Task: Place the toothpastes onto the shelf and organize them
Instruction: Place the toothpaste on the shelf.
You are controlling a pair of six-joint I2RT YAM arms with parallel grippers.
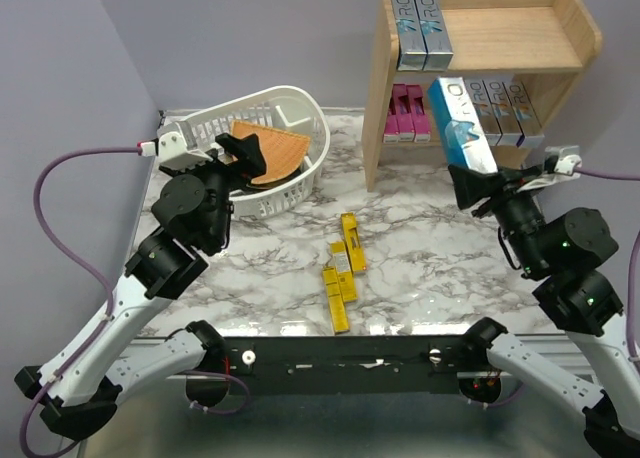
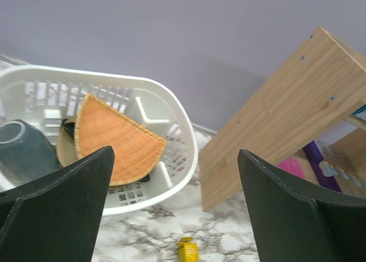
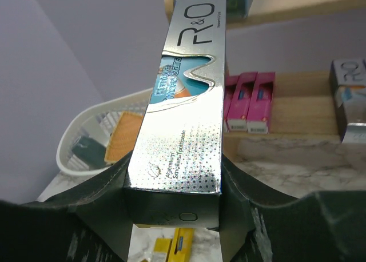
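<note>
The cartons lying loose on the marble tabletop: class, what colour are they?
The loose cartons are yellow, seen best in the top external view.

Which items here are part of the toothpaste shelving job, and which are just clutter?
Job: light wooden two-tier shelf; silver-blue toothpaste carton in right end effector; yellow cartons on marble table; pink cartons and silver cartons already shelved.
Clutter: white slotted plastic basket; orange woven wedge; dark grey item inside it.
</note>
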